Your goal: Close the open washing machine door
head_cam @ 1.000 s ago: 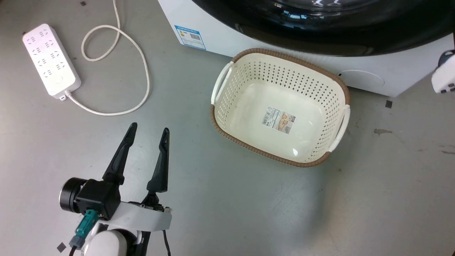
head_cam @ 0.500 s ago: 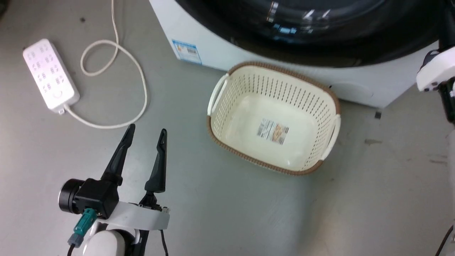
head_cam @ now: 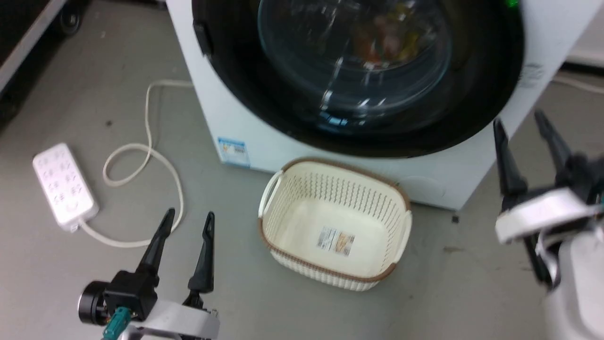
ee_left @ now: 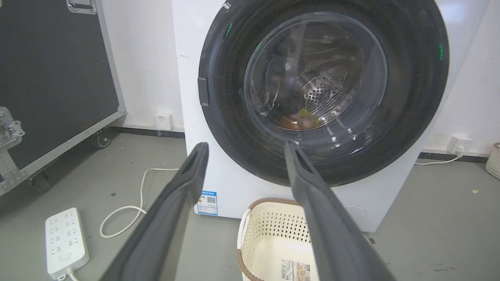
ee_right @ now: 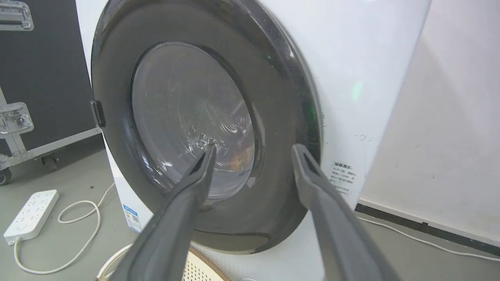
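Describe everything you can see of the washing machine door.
The door is large and round, nearly as wide as the white machine. A wide glossy black rim surrounds a bulging clear window, through which the perforated steel drum and some coloured items show. A small dark tab sits on its left edge. It lies against the machine's front, seemingly shut; latching cannot be told.

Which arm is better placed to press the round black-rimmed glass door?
Probably right: the right gripper, open, is up beside the round black-rimmed glass door; the left gripper is low over the grey floor.
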